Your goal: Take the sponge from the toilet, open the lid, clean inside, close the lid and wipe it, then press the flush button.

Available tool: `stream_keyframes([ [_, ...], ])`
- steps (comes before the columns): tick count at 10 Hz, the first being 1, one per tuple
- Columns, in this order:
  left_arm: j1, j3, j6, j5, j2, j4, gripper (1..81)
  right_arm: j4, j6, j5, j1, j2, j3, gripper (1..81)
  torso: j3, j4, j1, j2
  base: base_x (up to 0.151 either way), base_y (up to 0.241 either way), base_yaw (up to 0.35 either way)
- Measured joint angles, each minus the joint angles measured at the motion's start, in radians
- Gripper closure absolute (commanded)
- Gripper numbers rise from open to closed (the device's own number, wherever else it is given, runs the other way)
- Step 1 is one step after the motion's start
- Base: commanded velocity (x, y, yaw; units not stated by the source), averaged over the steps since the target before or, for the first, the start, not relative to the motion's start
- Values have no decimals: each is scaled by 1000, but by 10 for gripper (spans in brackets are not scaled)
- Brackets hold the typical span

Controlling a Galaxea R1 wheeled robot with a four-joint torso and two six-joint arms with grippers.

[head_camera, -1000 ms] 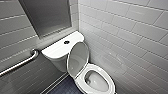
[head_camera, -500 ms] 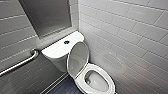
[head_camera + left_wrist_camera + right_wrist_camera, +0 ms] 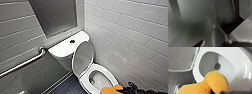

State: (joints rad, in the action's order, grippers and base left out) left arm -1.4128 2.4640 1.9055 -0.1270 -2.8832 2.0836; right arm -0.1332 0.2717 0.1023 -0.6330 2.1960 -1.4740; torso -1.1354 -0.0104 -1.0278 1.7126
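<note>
Since the frame half a second ago, the sponge (image 3: 109, 89) and your right pincer (image 3: 122, 89) are coming into the head view at its lower edge. The toilet (image 3: 111, 73) and lid (image 3: 82, 58) are keeping their places.

The right pincer is clamping on one end of the sponge. The sponge is hanging at the front rim of the toilet, beside the open bowl (image 3: 218, 65). Whether it is touching the rim cannot be told. The lid is standing raised, leaning back toward the tank (image 3: 62, 48), so you are probably starting the inside cleaning.

Treat the sponge as light, soft and porous. It is buckling where the pincer is squeezing it, so its free end will likely be flexing under pressure. A hold nearer the middle would probably be giving firmer wiping. Expect the sponge to be sliding easily on the glossy ceramic.
</note>
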Motion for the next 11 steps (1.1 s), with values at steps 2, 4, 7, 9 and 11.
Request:
stream_keyframes([
  [2,-1,10,0,0,-9,0,10,-1,10,65,60,69,-66,811,0,68,0,0,0,0,0],
  [4,-7,11,0,-2,-9,0,10,-1,26,110,123,133,-118,811,0,102,0,-1,0,0,0],
  [7,-7,11,0,-2,-9,0,10,-1,49,184,179,244,-260,811,0,101,0,-1,0,0,0],
  [9,-6,11,0,-2,-9,0,10,-1,52,210,189,360,-366,811,0,101,0,-1,0,0,0],
  [11,-7,11,0,-1,-9,0,10,-1,56,231,188,451,-478,811,0,101,0,-2,0,0,0],
])
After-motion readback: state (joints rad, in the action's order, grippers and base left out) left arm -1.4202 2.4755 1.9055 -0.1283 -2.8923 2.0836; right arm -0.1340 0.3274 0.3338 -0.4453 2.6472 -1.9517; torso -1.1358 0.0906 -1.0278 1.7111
